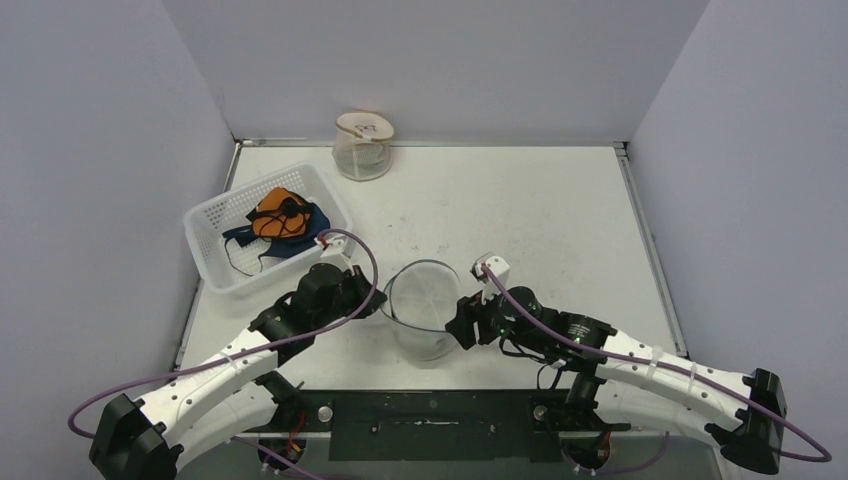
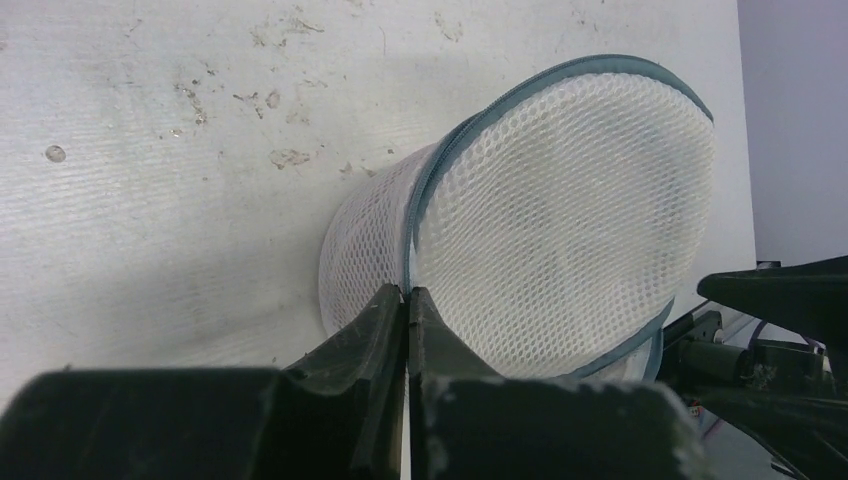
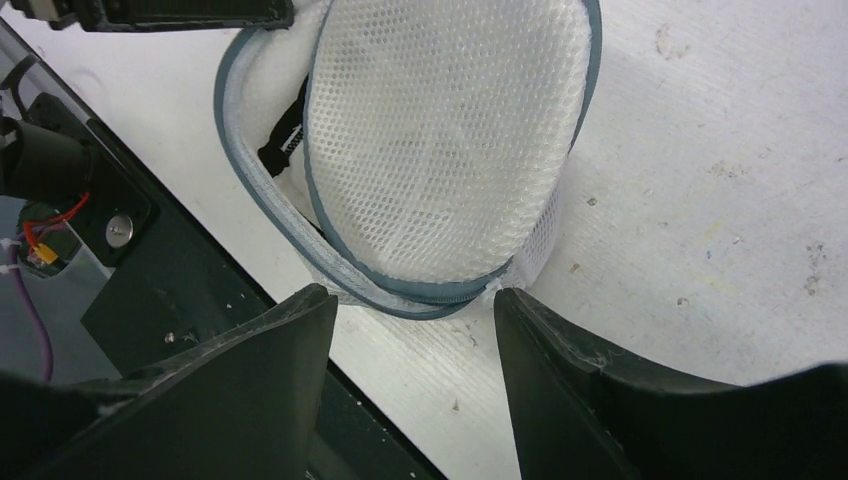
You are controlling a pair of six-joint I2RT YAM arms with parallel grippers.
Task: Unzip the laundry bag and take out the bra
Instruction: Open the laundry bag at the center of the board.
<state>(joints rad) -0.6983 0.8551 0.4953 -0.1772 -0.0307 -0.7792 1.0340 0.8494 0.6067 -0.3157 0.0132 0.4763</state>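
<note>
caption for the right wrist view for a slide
Open right gripper faces the partly unzipped mesh laundry bag on the table.

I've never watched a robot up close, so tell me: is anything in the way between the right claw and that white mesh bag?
Nothing visible. The open right gripper sits right at the laundry bag's teal-edged rim, with only bare table beside it. The left gripper is closed at the bag's opposite side.

From above and behind we look down over the whole table (image 1: 560, 220). Our wrist views sit close and low, facing inward from either side; all three share the laundry bag (image 1: 425, 310).
</note>
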